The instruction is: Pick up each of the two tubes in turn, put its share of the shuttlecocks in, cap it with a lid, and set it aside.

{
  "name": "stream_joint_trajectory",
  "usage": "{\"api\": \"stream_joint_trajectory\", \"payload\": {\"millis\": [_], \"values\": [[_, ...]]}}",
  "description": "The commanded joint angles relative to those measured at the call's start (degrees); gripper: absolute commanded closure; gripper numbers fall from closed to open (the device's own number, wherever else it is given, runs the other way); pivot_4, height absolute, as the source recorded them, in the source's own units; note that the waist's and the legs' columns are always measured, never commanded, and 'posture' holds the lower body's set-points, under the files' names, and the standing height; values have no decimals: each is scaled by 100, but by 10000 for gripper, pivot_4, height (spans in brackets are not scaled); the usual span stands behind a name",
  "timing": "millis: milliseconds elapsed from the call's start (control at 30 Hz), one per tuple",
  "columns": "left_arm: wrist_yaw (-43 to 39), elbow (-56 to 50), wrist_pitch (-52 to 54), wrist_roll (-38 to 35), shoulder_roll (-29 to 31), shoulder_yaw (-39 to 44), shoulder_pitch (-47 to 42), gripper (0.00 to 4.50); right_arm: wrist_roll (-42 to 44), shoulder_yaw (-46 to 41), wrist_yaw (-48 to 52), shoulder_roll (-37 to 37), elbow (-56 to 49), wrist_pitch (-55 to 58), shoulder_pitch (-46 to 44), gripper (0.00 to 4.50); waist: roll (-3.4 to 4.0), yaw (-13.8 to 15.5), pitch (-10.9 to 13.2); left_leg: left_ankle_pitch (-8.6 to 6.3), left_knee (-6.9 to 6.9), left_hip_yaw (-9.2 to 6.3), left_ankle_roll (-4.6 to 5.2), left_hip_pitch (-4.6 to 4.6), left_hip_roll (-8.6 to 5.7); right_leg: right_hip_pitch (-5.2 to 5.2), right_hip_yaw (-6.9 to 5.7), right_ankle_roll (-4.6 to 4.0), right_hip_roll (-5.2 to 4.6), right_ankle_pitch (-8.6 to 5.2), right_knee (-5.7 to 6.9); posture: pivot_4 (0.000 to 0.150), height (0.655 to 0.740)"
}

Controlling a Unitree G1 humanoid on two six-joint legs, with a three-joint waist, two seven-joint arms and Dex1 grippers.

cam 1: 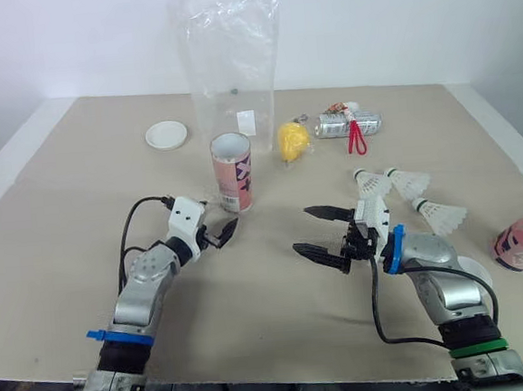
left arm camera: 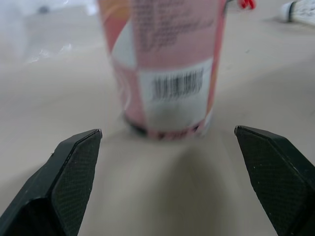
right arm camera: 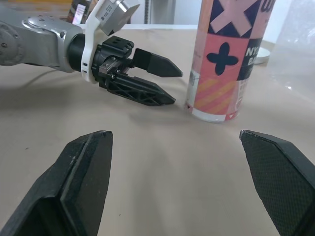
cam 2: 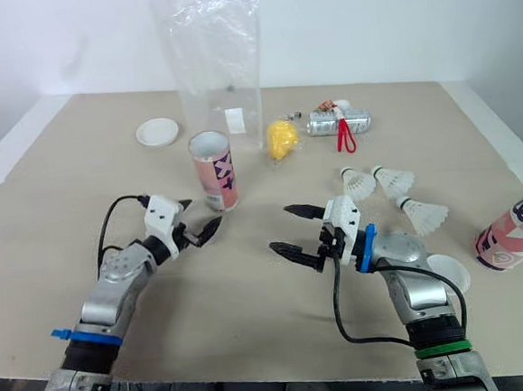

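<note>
Open table lies in front of the upright pink tube; a clear plastic bag stands just behind it.

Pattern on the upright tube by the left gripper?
Tube: pink with dark X and plus blocks; clearest in right wrist view.

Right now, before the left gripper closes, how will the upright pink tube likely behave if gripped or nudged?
The upright pink tube is tall on a narrow base, so a high nudge would probably tip it. Lidless and seemingly empty, it is likely light and may slide away from the open left gripper.
</note>
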Motion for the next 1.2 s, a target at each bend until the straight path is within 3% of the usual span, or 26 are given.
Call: {"api": "stream_joint_trajectory", "payload": {"millis": [33, 433, 1033, 1200], "values": [[-308, 759, -410, 71, -55, -76, -589, 0, -50, -25, -145, -26, -404, 13, 41, 875, 0, 1, 0, 0, 1, 0, 0, -1, 0, -1, -1, 1, 0, 1, 0, 1500, 7400], [-529, 3143, -1422, 304, -237, -25, -1954, 0, -238, 164, -478, 30, -885, 85, 201, 875, 0, 2, 0, 0, 0, -3, 0, -19, -2, -16, -1, 3, 2, -1, 0, 1500, 7400], [-817, 4542, -2183, 384, -494, 82, -2732, 0, -191, 186, -818, 80, -1242, 261, 424, 875, -1, 4, 0, 1, 8, -11, 0, -35, -4, -25, -5, 8, 2, 3, 0, 1500, 7400], [-759, 4517, -2290, 426, -527, 125, -2660, 13093, -197, 149, -839, 30, -1289, 258, 508, 0, -1, 5, 0, 1, 8, -11, -1, -36, -5, -25, -5, 6, 2, 3, 0, 1500, 7400]]}}
